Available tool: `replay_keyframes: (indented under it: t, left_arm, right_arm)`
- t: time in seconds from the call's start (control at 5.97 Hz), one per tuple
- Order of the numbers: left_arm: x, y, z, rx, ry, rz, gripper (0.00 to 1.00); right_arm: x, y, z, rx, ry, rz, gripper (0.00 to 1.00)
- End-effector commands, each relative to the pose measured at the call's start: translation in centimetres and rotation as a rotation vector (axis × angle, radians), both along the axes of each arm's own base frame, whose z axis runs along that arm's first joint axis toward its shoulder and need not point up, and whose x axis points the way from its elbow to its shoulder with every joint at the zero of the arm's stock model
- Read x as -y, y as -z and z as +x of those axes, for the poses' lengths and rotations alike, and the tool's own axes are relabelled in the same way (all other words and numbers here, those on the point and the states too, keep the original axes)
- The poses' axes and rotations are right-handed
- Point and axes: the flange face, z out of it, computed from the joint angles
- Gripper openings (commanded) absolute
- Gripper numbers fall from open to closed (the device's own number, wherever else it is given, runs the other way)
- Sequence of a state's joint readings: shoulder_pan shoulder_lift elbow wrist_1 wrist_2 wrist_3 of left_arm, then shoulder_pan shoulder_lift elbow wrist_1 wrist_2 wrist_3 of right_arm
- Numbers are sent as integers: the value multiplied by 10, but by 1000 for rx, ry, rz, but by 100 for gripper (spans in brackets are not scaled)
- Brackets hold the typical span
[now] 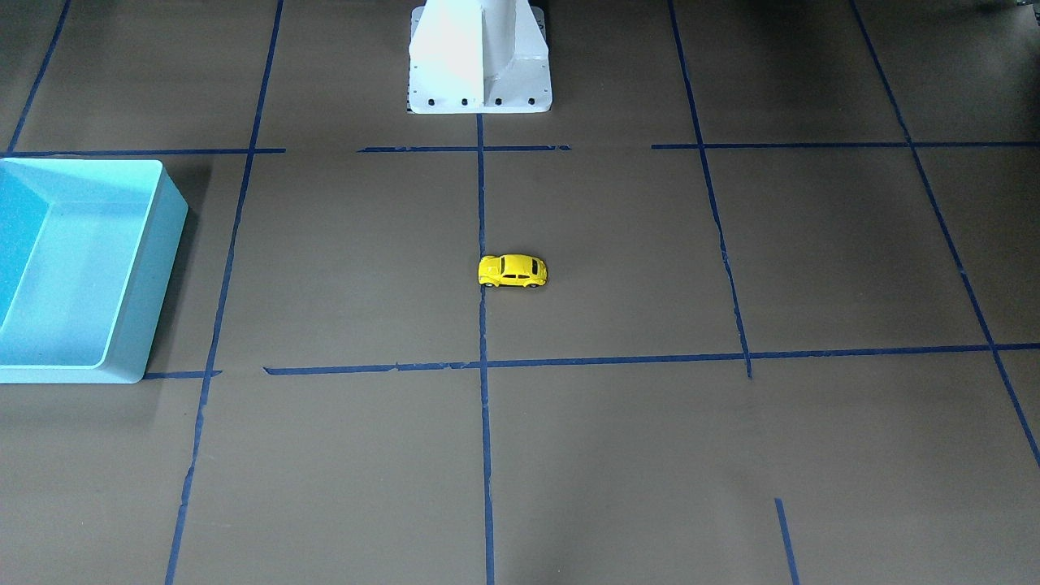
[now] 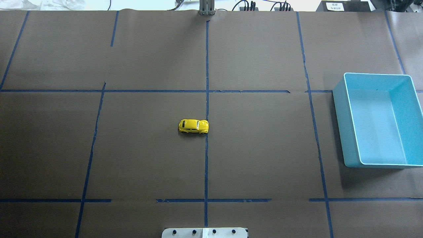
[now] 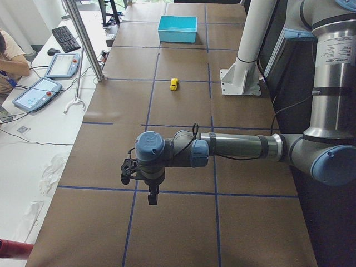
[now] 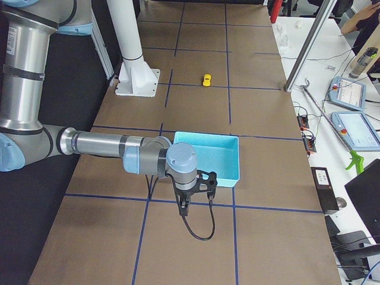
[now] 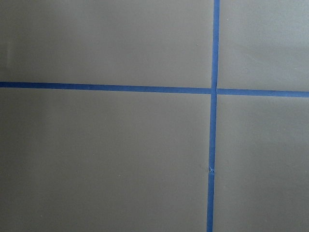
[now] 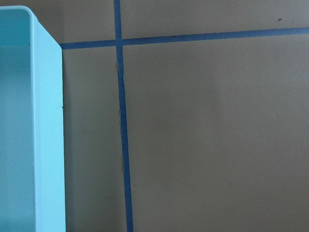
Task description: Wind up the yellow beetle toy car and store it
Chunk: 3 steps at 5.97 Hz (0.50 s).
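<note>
1. The yellow beetle toy car (image 2: 193, 126) stands on its wheels near the middle of the table (image 2: 138, 158), lying crosswise to me. One end touches the centre tape line (image 2: 206, 165) and the body lies on my left of it. Nothing holds it.
2. The light blue bin (image 2: 345, 125) sits well apart from the car, out at my right end of the table, and nothing shows inside it.
3. My left gripper (image 3: 152, 199) hangs over the left end of the table, far from the car. Its wrist camera shows only bare mat and tape.
4. My right gripper (image 4: 183, 208) hangs just beside the bin, whose wall edges into that wrist view.
5. Both grippers show only in the side views, so I cannot tell whether either is spread or pressed together.
6. As I judge it, the task has not begun — the reach for the car comes first.
7. That reach calls for a long move inward, jaws spread across the car's narrow sides and a low, square descent — it is small and could roll.
</note>
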<state>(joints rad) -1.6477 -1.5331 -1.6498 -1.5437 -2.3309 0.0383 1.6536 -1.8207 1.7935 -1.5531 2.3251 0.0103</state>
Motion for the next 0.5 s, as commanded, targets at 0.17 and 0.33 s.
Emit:
replay_keyframes:
  t: [0.17,0.33]
  left_arm:
    - [8,6,18,2,-39,47,100]
    - [29,36,58,1,-119,108,100]
  right_arm:
    - [1,2,1,-9,1,6,100]
    - [0,0,2,-11,-2,3,100]
